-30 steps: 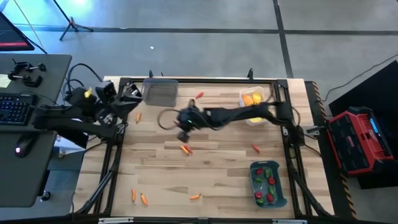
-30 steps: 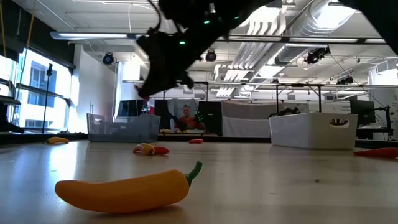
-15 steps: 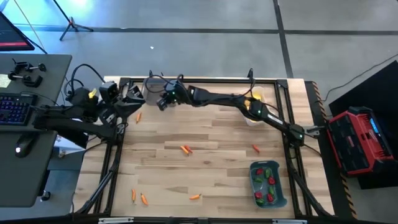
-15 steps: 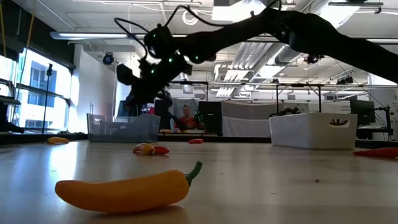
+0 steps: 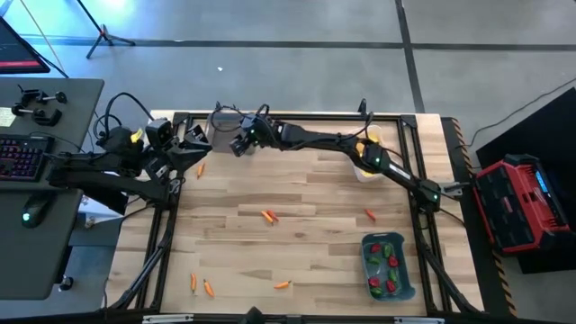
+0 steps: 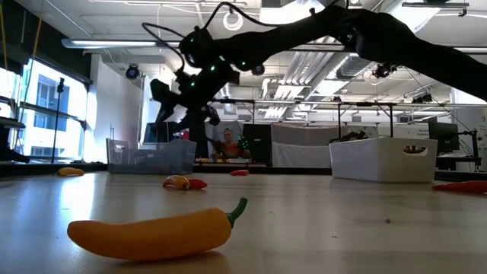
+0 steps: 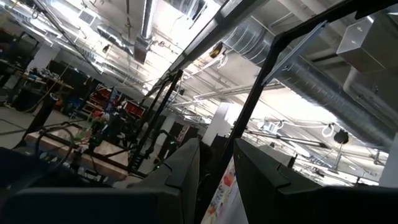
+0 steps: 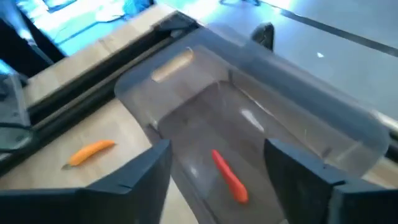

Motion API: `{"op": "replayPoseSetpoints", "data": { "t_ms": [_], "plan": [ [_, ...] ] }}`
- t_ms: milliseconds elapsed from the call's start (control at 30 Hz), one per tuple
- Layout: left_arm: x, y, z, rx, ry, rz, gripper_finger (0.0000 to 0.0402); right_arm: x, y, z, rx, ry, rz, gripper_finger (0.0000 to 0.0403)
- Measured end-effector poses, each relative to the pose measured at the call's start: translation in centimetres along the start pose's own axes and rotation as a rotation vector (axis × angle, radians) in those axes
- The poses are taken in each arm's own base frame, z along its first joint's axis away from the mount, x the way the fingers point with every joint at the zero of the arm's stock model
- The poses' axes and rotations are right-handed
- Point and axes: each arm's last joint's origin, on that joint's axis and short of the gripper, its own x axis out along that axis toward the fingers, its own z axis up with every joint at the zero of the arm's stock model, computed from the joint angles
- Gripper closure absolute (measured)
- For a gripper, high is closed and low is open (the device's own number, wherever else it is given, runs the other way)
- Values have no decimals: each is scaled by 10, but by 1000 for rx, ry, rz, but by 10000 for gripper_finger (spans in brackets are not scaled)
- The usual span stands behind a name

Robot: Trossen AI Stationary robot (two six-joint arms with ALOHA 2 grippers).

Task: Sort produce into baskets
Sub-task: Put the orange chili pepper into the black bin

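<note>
My right gripper (image 5: 241, 144) (image 6: 186, 114) is open above the clear smoky grey basket (image 5: 221, 121) (image 6: 151, 158) at the table's far left. In the right wrist view its fingers stand wide apart (image 8: 217, 168) over the basket (image 8: 267, 87), where a red chili pepper lies on the floor. A white basket (image 5: 367, 155) (image 6: 384, 160) holds yellow fruit (image 5: 362, 142). The blue-grey basket (image 5: 389, 265) holds red and green peppers. My left gripper (image 5: 187, 142) (image 7: 216, 155) waits at the far left edge, pointing up, a narrow gap between its fingers.
Loose chili peppers lie on the wood: one left of the grey basket (image 5: 200, 168) (image 8: 90, 152), a pair mid-table (image 5: 268, 215), one to the right (image 5: 370, 214), several near the front edge (image 5: 283, 284) (image 5: 200, 286). A yellow pepper (image 6: 152, 232) lies close to the low camera.
My right gripper has gone from the table's middle toward the far left corner, ending above the grey basket. There it has opened.
</note>
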Motion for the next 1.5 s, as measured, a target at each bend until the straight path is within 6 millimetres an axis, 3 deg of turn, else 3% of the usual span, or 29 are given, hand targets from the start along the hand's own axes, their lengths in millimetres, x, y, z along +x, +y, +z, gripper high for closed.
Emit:
{"op": "replayPoseSetpoints", "data": {
  "t_ms": [100, 200, 267, 367, 533, 667, 800, 900, 967, 1133, 1300, 1500],
  "plan": [
    [0, 0, 0, 1, 3, 2, 314, -22, -5, 20, -45, 35, 42, 135],
    [-2, 0, 0, 0, 13, 8, 314, -58, -11, 40, -140, 122, 9, 132],
    [-2, -1, 1, 1, 7, 4, 314, -80, -15, 44, -216, 217, -27, 134],
    [-2, -1, 1, 1, 6, 4, 314, -106, -14, 31, -286, 388, -91, 141],
    [-2, 0, 0, -2, 15, 9, 314, -147, -5, -21, -296, 587, -131, 153],
    [-2, 1, -2, -3, 32, 20, 314, -209, -1, -63, -183, 626, -158, 155],
    [-2, 2, -3, -3, 44, 28, 314, -272, -16, -116, 27, 697, -236, 155],
    [-2, 2, -3, -3, 42, 30, 314, -315, -30, -140, 170, 739, -259, 155],
    [-2, 2, -3, -3, 43, 31, 314, -333, -41, -153, 205, 788, -290, 155],
    [2, 5, -7, -2, 61, 43, 314, -355, -61, -178, 169, 950, -343, 155],
    [10, 11, -17, 44, 111, 69, 314, -345, -70, -205, 141, 1058, -246, 155],
    [25, 23, -34, 39, 180, 111, 314, -335, -77, -224, 91, 1006, -208, 155]
  ]
}}
